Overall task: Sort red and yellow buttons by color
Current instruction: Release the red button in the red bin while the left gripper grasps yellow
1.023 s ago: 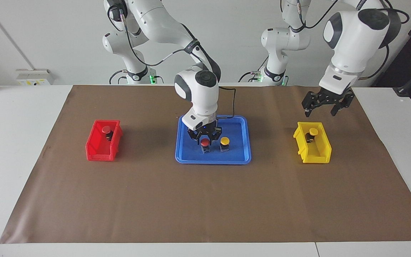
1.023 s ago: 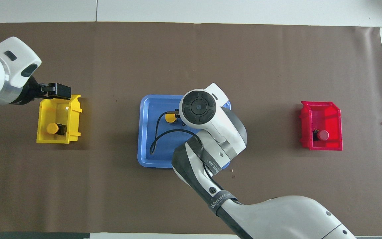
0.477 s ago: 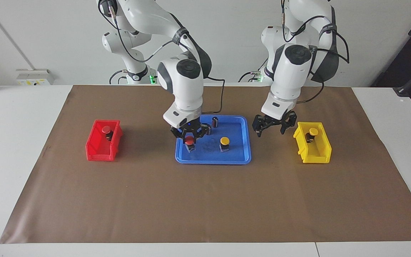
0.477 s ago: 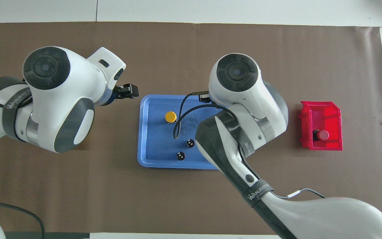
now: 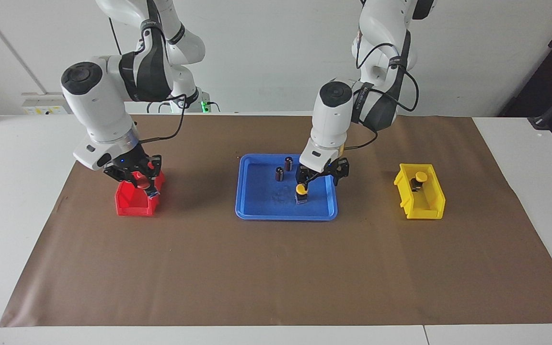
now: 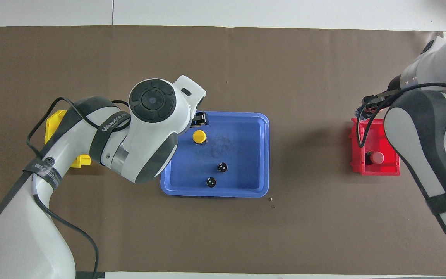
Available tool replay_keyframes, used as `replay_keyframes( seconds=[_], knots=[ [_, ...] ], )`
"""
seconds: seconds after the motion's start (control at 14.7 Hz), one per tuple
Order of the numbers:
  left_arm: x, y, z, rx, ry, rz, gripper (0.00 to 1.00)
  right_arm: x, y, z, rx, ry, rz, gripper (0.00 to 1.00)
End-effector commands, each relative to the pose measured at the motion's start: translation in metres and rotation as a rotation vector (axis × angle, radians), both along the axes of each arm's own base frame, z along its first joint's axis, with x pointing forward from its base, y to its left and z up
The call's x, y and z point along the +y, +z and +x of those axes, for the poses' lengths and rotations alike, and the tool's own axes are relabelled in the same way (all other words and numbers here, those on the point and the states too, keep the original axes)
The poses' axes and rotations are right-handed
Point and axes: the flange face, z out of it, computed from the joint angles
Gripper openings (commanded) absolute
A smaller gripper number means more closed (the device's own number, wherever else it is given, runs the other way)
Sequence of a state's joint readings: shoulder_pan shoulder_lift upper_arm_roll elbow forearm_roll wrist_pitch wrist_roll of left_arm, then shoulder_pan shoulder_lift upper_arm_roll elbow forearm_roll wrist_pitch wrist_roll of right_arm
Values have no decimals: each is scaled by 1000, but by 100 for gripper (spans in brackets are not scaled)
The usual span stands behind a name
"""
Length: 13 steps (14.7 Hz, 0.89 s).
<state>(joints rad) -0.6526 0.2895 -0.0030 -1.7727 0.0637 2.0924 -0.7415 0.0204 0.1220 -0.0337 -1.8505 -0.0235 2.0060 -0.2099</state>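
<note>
While one red button (image 6: 376,157) and one yellow button (image 5: 420,177) sit binned, right gripper (image 5: 134,178) clasps a second red button (image 5: 141,176) over the red bin (image 5: 130,203); left gripper (image 5: 321,172), spread, hangs over the tray's (image 5: 261,211) last yellow button (image 5: 301,190), its 3 o'clock end.

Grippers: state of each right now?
Left gripper: open, over the yellow button in the blue tray.
Right gripper: shut on red button, over red bin.

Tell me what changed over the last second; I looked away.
The right gripper carried a red-capped button from the blue plastic tray to over the red bin. The left gripper swung from the yellow bin to the tray's yellow-capped button. Binned buttons and cylinders stayed.
</note>
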Motion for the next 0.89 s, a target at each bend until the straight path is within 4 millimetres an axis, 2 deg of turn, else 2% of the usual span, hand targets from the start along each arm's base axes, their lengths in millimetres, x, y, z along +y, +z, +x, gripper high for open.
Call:
replay_keyframes(
  seconds=[0.0, 0.07, 0.14, 0.27, 0.41, 0.55, 0.61, 0.68, 0.82],
  knots=[
    [-16, -24, 0, -18, 10, 22, 99, -6, -25, -28, -39, 56, 9, 14],
    [-18, -31, 0, -14, 18, 25, 99, -20, -33, -35, -50, 67, 6, 14],
    [-22, -35, -2, -15, 19, 24, 99, -25, -39, -39, -46, 79, 5, 14],
    [-29, -35, -6, -21, 7, 18, 97, -28, -44, -44, -30, 90, 5, 14],
    [-29, -38, -7, -20, 6, 17, 94, -42, -45, -48, -30, 124, 2, 14],
    [-29, -40, -8, -16, 6, 22, 86, -42, -51, -53, -23, 125, 3, 14],
    [-28, -42, -9, -10, 13, 24, 74, -42, -51, -54, -29, 126, 2, 14],
    [-28, -44, -10, -5, 27, 26, 48, -42, -54, -56, -33, 127, 1, 14],
    [-25, -47, -9, -3, 21, 27, 3, -47, -67, -62, -42, 120, -1, 14]
  ],
)
